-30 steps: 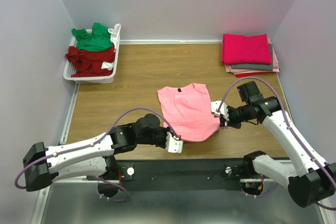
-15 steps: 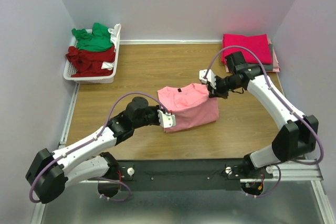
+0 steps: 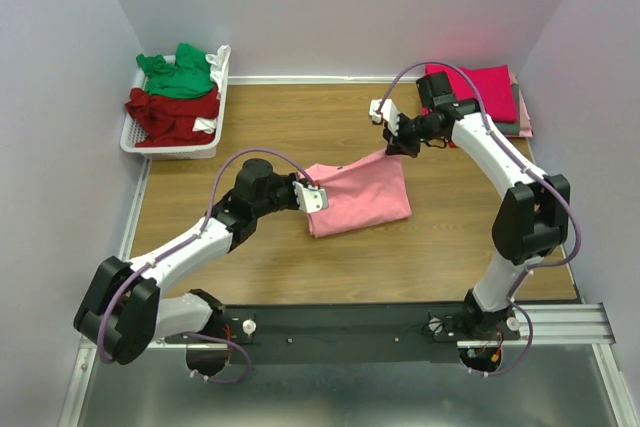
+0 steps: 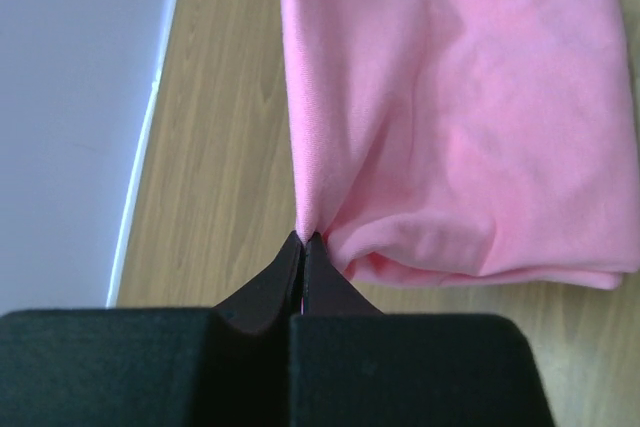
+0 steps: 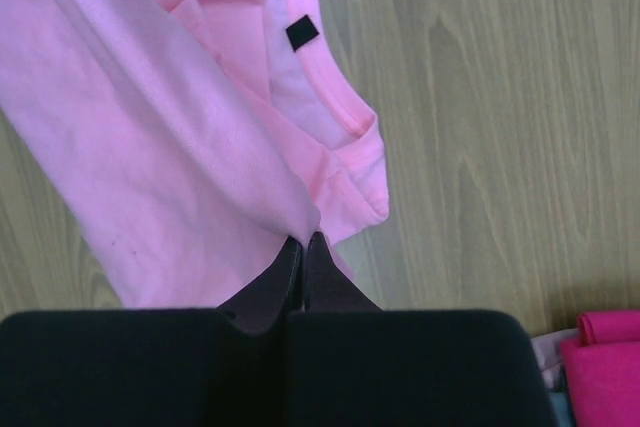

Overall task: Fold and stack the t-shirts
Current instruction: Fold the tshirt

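1 blk label (image 5: 302, 33), pink tee (image 5: 160, 172)

White arms (image 3: 180, 252) carry black joints, purple cables (image 3: 262, 154), black end effectors (image 4: 303, 237).

Pink t-shirt (image 3: 360, 199) — black label (image 5: 302, 33)

Left hand (image 3: 312, 199) pinched tight on the pink shirt (image 3: 365, 197) at its left edge, left arm (image 3: 190, 252) reaching out low, elbow bent. Right hand (image 3: 393, 144) clamped on the shirt's far right corner, right arm (image 3: 490, 159) stretched long, wrist turned inward.
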`<state>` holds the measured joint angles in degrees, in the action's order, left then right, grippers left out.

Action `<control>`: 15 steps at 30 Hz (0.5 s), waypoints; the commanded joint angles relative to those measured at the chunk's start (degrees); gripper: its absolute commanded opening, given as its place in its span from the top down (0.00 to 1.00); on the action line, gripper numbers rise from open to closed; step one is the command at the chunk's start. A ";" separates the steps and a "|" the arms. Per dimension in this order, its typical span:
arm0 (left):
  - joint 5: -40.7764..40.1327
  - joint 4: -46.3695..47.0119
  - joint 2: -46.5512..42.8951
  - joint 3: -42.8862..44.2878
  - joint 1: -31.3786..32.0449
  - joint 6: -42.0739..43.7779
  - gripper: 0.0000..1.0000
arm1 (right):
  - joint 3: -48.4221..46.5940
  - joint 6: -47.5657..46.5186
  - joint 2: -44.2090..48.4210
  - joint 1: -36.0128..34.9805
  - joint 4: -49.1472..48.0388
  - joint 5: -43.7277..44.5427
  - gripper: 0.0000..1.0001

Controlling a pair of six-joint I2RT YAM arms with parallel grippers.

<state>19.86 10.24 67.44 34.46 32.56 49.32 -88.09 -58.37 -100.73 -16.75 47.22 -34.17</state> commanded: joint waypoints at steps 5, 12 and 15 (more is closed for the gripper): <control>3.35 4.79 7.60 4.56 -3.81 2.53 1.00 | -5.24 4.31 -6.40 0.67 -5.12 1.12 1.00; 3.08 3.91 11.22 6.50 -4.69 2.27 1.00 | -8.23 5.37 -11.15 0.58 -6.26 0.95 1.00; 2.47 4.09 12.36 6.85 -4.87 2.36 1.00 | -9.29 5.90 -12.74 0.58 -6.44 1.04 1.00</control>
<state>21.19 13.19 78.67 39.66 28.16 51.16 -94.70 -54.00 -111.68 -16.38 42.52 -33.71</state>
